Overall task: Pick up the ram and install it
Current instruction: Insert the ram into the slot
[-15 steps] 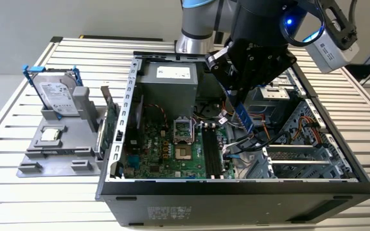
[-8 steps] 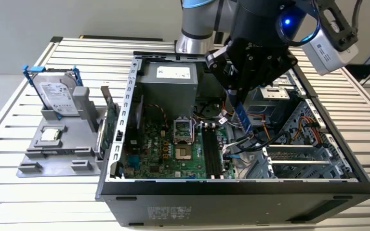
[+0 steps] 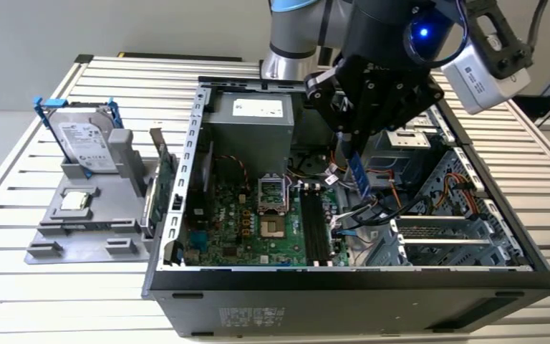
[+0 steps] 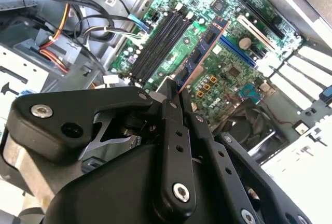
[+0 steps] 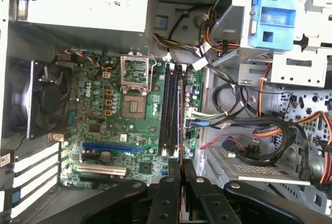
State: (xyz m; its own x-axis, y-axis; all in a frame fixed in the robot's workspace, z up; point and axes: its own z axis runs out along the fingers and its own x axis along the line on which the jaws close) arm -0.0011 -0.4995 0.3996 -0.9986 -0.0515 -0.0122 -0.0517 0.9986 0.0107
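My gripper [image 3: 351, 140] is shut on the ram [image 3: 357, 173], a narrow dark-blue stick hanging down from the fingers inside the open computer case [image 3: 351, 287]. In the second wrist view the ram [image 4: 202, 53] sticks out from the gripper [image 4: 174, 92], showing black chips, over the motherboard. In the first wrist view the ram [image 5: 180, 115] is seen edge-on, just beside the black memory slots [image 5: 168, 110] and running parallel to them, with the gripper [image 5: 181, 169] clamped on its end. The memory slots [image 3: 315, 226] lie below and toward the exterior view's left of the stick.
A silver hard drive in a blue frame [image 3: 86, 140] and a green card [image 3: 165, 179] stand in a grey holder [image 3: 84, 222] left of the case. Inside are the power supply [image 3: 251, 118], CPU socket [image 5: 136, 97], fan [image 5: 52, 99] and loose cables [image 5: 249, 125].
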